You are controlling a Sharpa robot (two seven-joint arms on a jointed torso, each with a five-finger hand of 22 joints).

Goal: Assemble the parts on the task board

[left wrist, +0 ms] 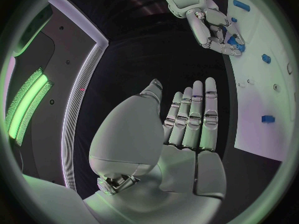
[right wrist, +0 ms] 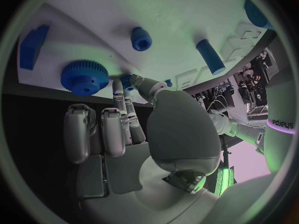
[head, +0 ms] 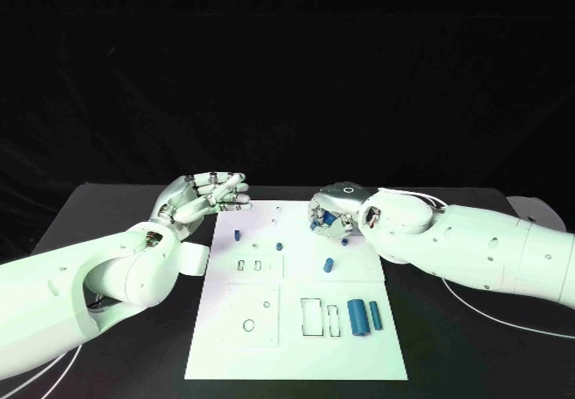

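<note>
1. The task board [head: 300, 349] lay flat in the middle of the black table [head: 120, 208], with blue parts scattered over it.
2. The right hand [head: 332, 213] hung over the far part of the board and pinched a small blue part [right wrist: 127, 79] between its thumb and fingertips; the remaining fingers were curled.
3. Just beside that hand, near the board's far edge, sat a blue gear [right wrist: 84, 77].
4. A blue peg [head: 328, 265] stood nearer the board's middle, apart from the hand.
5. Two blue cylinders [head: 366, 316] lay side by side on the near right of the board, well apart from both hands.
6. The left hand [head: 206, 197] hovered at the board's far left corner, fingers straight and together, holding nothing.
</note>
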